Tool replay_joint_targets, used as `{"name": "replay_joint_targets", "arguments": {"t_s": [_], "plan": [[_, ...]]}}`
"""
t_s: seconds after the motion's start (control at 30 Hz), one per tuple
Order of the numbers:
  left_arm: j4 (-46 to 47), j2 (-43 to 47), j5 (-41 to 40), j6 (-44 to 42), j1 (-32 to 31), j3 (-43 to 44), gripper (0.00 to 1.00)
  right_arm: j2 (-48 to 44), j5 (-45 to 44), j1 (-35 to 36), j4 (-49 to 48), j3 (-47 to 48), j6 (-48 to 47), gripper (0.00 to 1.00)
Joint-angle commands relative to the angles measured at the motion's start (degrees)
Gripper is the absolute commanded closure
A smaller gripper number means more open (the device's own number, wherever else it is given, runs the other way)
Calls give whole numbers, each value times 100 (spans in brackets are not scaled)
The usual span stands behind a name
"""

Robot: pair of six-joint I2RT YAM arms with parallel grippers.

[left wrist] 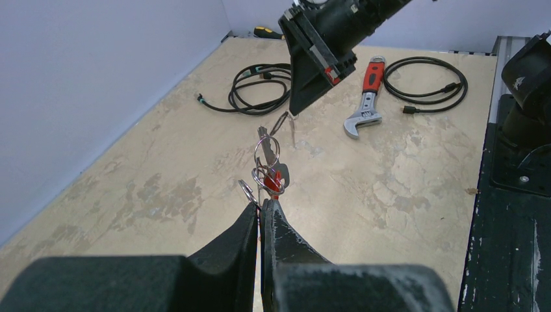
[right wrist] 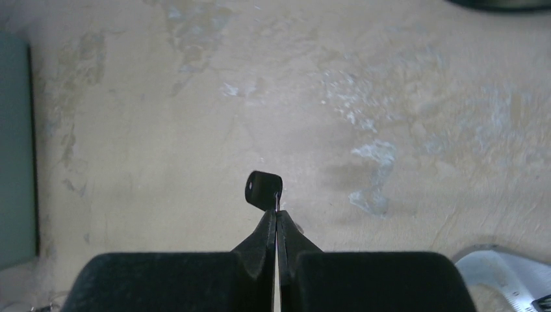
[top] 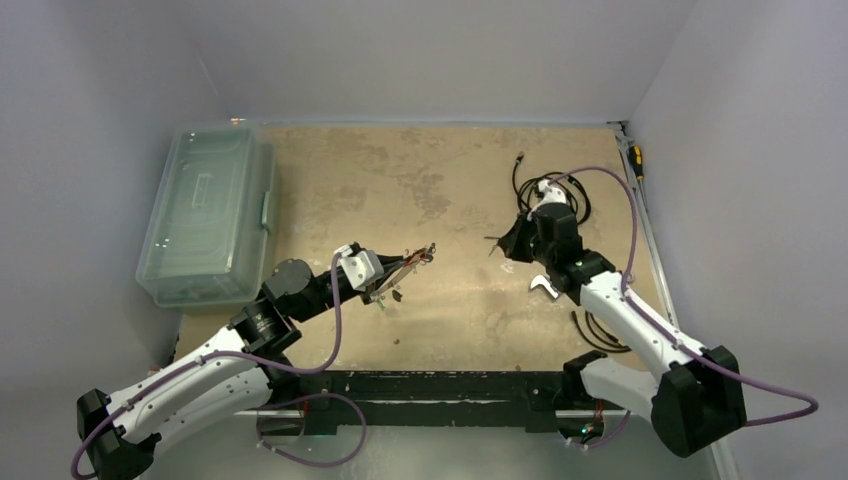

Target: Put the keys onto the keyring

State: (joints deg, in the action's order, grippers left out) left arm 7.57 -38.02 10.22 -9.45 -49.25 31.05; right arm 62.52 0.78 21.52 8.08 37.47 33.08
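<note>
ring in your left gripper, black key in your right gripper, a gap between them.
your left gripper is clenched on the ring, which juts far and right from its tips, in line with the fingers, a red key hanging on it. the black key lies farther and to the right, apart from the ring. your right gripper is pinched tight on its blade, head poking out past the tips; i'd judge it must travel left to the ring.
</note>
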Motion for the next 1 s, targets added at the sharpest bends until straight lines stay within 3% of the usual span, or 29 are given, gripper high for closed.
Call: {"name": "replay_joint_targets", "arguments": {"t_s": [0.0,0.1,0.37,0.6,0.97], "plan": [[250,84,29,69,5,233,100,-114,-701,594,1447,942,-1340,100],[258,63,44,62,9,237,100,104,-849,1093,2049,1504,-1848,100],[263,43,151,54,12,228,100,-638,1061,1514,1646,1676,-2579,100],[310,43,321,44,12,219,100,-943,2362,1671,1935,2260,-3243,100],[392,75,591,55,10,187,100,-786,3576,1839,2197,2878,-3223,100]]}}
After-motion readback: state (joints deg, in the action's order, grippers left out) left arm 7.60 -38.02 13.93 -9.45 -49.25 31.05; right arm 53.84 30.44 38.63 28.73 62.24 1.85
